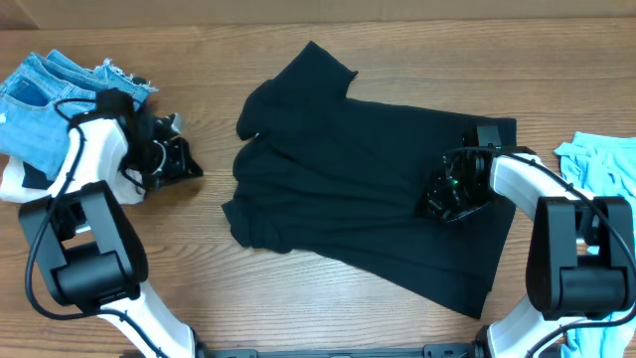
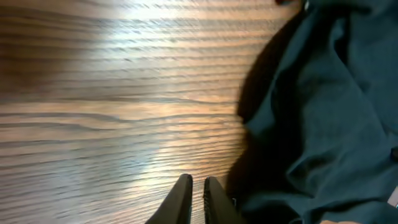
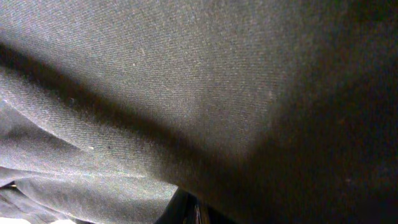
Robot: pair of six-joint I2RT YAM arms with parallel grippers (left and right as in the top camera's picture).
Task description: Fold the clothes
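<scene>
The clothes (image 1: 368, 189), a black T-shirt, lie spread across the middle of the table, with the left side bunched and one sleeve pointing to the far edge. My left gripper (image 1: 189, 164) hovers over bare wood left of the shirt. In the left wrist view its fingers (image 2: 198, 183) are shut with only a thin slit and nothing between them, and the shirt (image 2: 323, 112) lies just to the right. My right gripper (image 1: 437, 204) rests on the shirt's right part. Black fabric (image 3: 186, 81) fills the right wrist view and drapes over the shut fingers (image 3: 196, 208), hiding the tips.
A frayed blue denim piece (image 1: 50, 99) lies at the far left behind the left arm. A light blue garment (image 1: 601, 164) sits at the right edge beside the right arm. Bare wooden table (image 1: 199, 259) shows left of and in front of the shirt.
</scene>
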